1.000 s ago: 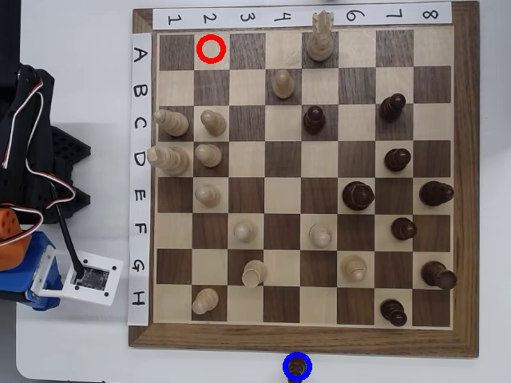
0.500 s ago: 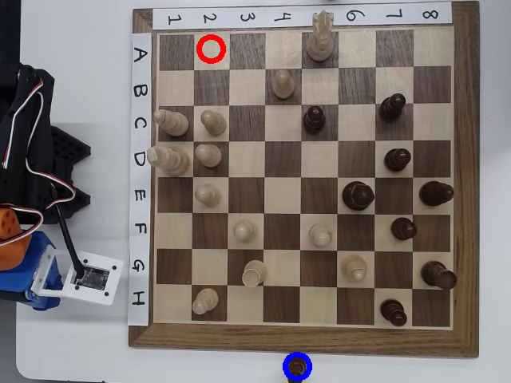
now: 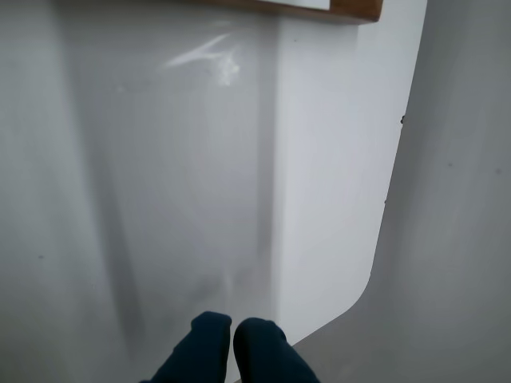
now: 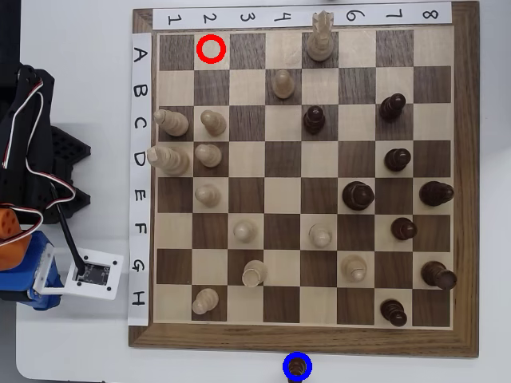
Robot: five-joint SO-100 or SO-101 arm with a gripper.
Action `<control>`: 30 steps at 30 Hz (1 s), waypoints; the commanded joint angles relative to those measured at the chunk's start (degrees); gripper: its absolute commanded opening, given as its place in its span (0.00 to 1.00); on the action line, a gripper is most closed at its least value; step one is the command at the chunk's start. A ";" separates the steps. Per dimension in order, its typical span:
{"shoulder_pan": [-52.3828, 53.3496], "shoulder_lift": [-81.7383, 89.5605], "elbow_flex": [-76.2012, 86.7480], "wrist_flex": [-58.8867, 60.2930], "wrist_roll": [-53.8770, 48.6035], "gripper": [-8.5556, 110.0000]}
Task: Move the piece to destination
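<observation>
overhead view: piece [image 4: 297,367] inside destination [image 4: 297,366] (off-board)

in the overhead view the chessboard [image 4: 303,339] lies on the bench [image 4: 80,80], filling its middle and right part. the arm [image 4: 32,183] stands near the bench's left edge. the piece [image 4: 297,368] sits inside the destination [image 4: 297,366], just off the board, at the bench's bottom edge.
</observation>
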 commanded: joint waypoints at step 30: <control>1.41 3.34 -2.55 -3.08 -3.52 0.07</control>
